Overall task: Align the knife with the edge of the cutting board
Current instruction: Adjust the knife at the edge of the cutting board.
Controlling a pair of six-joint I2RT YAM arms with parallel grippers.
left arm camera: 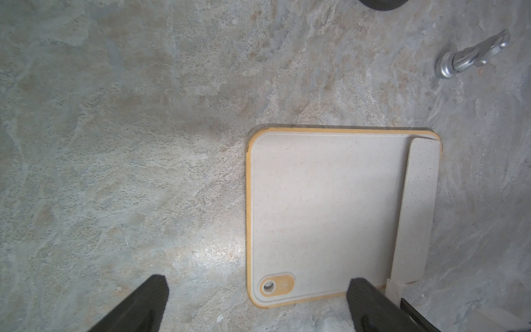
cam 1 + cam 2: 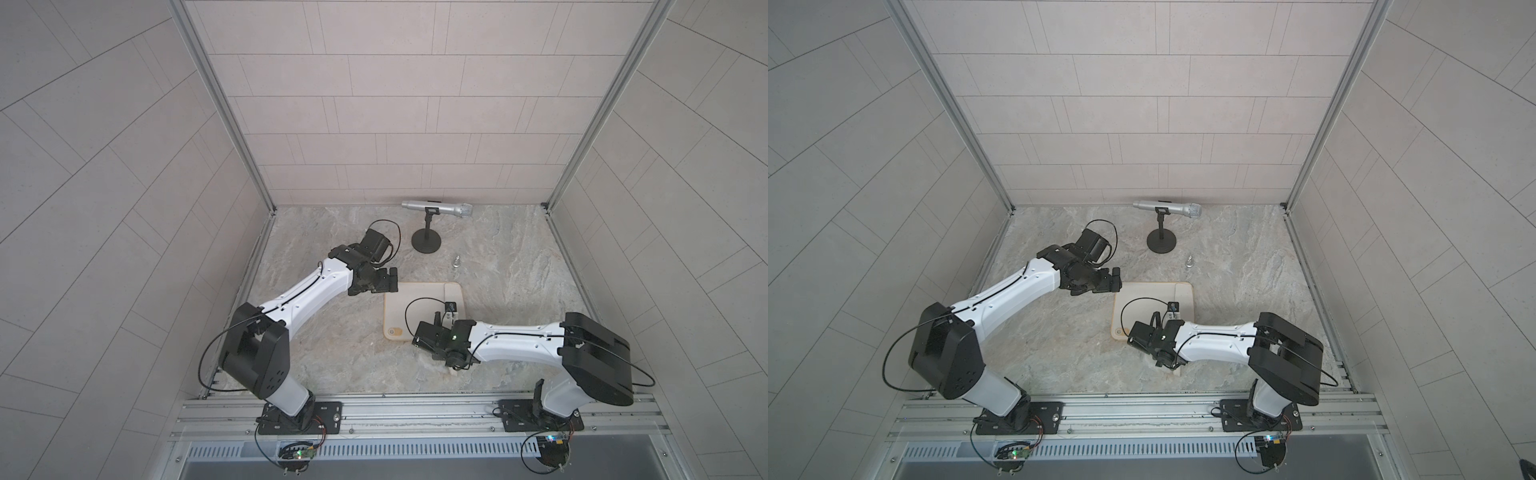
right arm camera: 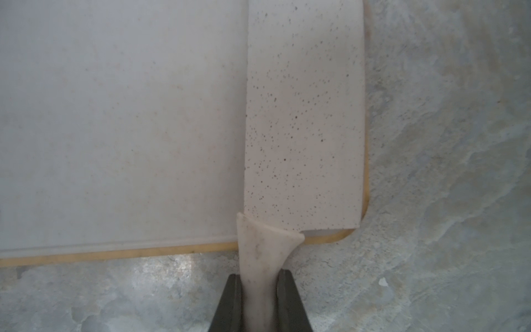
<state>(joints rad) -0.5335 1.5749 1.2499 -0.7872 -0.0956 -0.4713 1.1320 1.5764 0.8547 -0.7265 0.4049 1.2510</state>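
Your right jaws sit closest to the lens, pinched tight on the light beige handle of the pale speckled knife [image 3: 304, 115]. Its broad rectangular blade lies flat on the cream square cutting board [image 3: 115, 115], along the side nearer your right arm, with only a sliver of thin tan rim showing beside it. The handle juts past the board's near edge over the grey marbled surface [image 3: 445, 172]. Your left jaws hover wide and empty by the board's far corner.
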